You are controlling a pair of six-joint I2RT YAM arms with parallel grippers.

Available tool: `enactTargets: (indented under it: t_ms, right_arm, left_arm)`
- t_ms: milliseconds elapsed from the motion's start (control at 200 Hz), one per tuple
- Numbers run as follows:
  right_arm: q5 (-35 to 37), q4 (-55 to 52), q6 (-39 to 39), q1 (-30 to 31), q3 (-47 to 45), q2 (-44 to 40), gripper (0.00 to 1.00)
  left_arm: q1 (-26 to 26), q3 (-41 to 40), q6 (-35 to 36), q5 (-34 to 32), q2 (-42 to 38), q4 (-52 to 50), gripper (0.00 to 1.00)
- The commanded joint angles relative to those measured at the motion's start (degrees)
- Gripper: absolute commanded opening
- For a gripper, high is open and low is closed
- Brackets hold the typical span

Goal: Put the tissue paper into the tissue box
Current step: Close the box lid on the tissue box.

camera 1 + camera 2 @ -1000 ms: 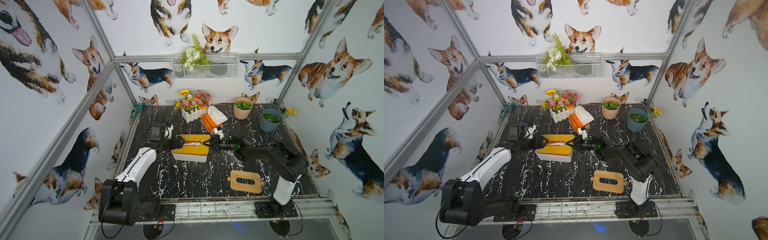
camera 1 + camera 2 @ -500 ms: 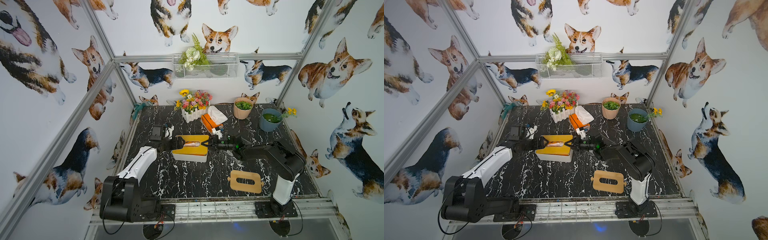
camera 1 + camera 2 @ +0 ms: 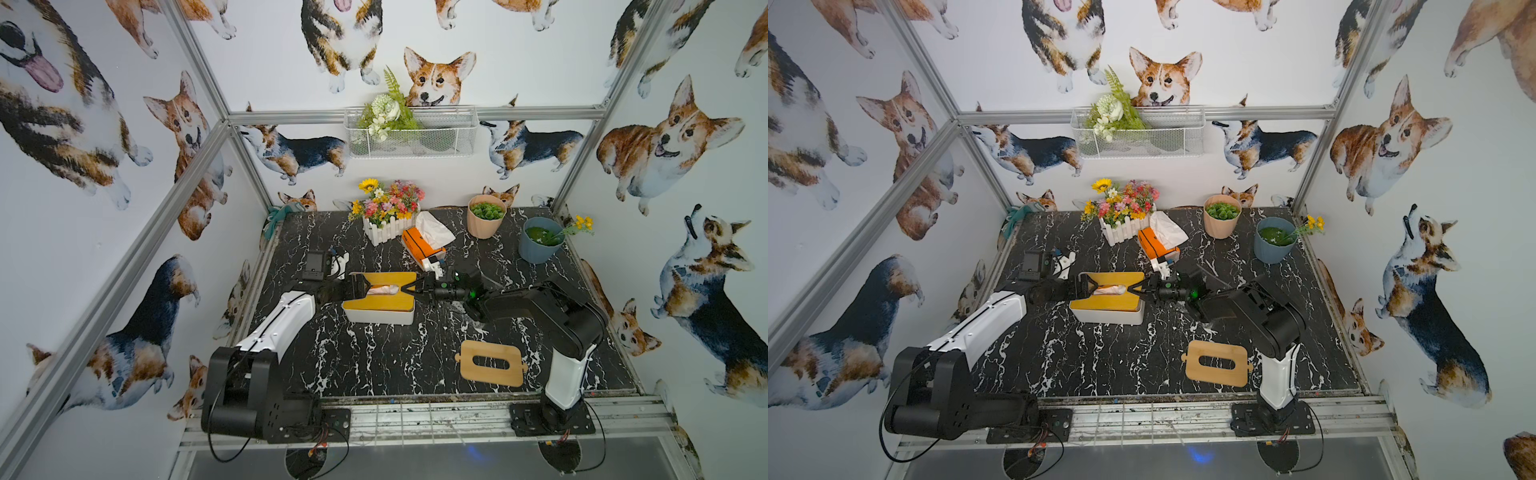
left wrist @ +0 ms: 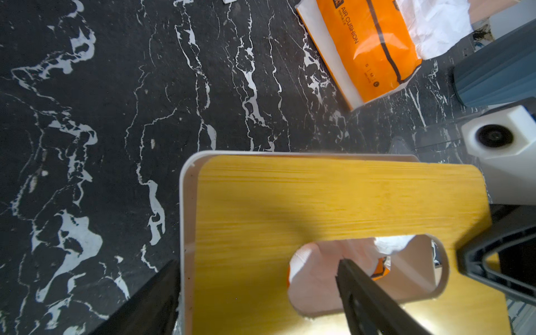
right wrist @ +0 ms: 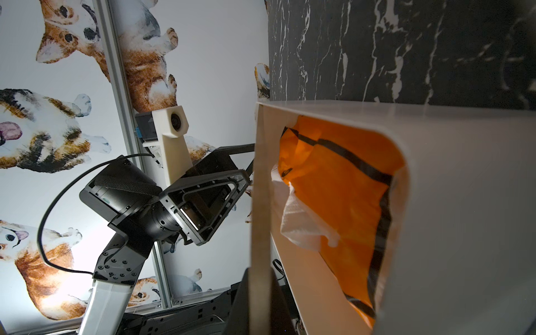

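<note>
The white tissue box (image 3: 378, 319) (image 3: 1106, 319) stands mid-table under a yellow wooden lid (image 3: 384, 305) (image 4: 319, 203). My right gripper (image 3: 411, 287) (image 3: 1136, 289) (image 5: 259, 278) is shut on the lid's right end and holds that end off the rim. Through the gap the right wrist view shows the orange tissue paper pack (image 5: 333, 188) inside, with white tissue spilling from it. My left gripper (image 3: 360, 286) (image 3: 1088, 287) (image 4: 258, 262) is open at the lid's left end. One of its fingers (image 4: 356, 290) reaches into the lid's slot and the other sits outside the box wall.
A second orange tissue pack (image 3: 422, 245) with a loose white sheet lies behind the box, beside a flower planter (image 3: 388, 216). Another slotted wooden lid (image 3: 490, 363) lies front right. A beige pot (image 3: 485, 216) and a blue pot (image 3: 540, 243) stand back right.
</note>
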Motion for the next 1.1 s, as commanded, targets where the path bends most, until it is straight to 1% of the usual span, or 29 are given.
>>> enactTargets:
  t_ms: [0,410,771,1096]
  right_arm:
    - [-1.5,4.5,0.9,0.2,0.3,0.0,0.00]
    - [-1.8,6.1,0.3,0.3,0.1,0.0,0.00]
    - [-1.7,0.7,-3.6,0.3,2.0,0.8,0.00]
    - [-2.6,2.1,-2.6,-1.5,1.7,1.0,0.00]
  left_arm:
    - [0.1,0.3,1.0,-0.4,0.0,-0.4,0.88]
    - [0.4,0.1,0.8,-0.6,0.0,-1.1,0.88]
    - [0.8,-0.4,0.4,0.6,0.2,-0.9,0.88]
    - [1.0,-0.7,0.4,0.8,0.0,-0.7,0.88]
